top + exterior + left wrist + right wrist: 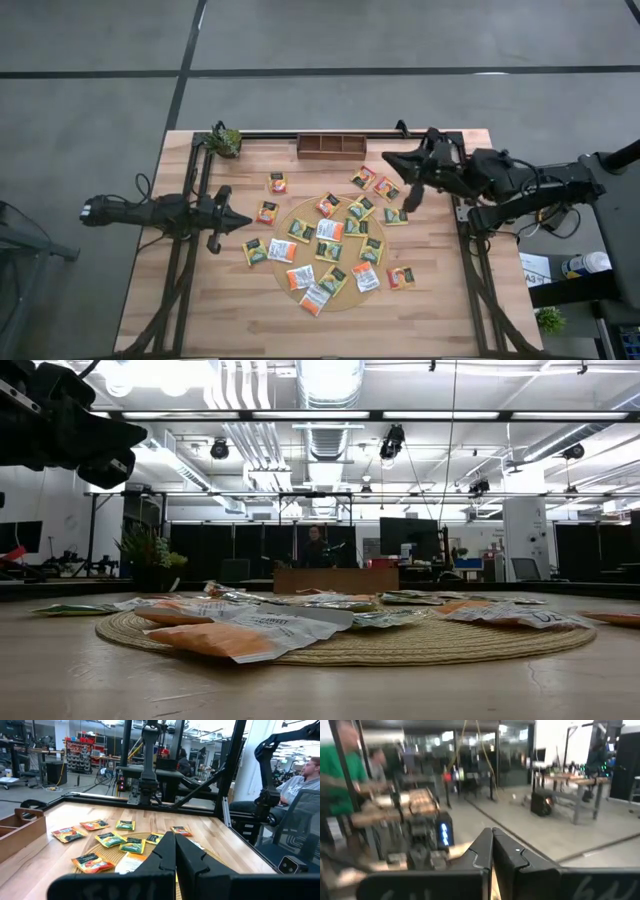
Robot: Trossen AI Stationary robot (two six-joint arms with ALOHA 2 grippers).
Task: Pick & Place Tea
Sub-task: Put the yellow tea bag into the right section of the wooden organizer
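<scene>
Two robot arms above a wooden counter (200, 310) scattered with tea sachets.

The tea sachets (330, 230), orange, white and dark green, lie flat mid-counter, most on a round woven mat (288, 218), others on bare wood just beside it. The left end effector (243, 221), fingers pressed together and pinching nothing, points at the mat's left edge. The right end effector (388, 157), also pressed together and empty, sits raised over the counter's far right, near a wooden compartment tray (332, 145) at the far edge.
</scene>
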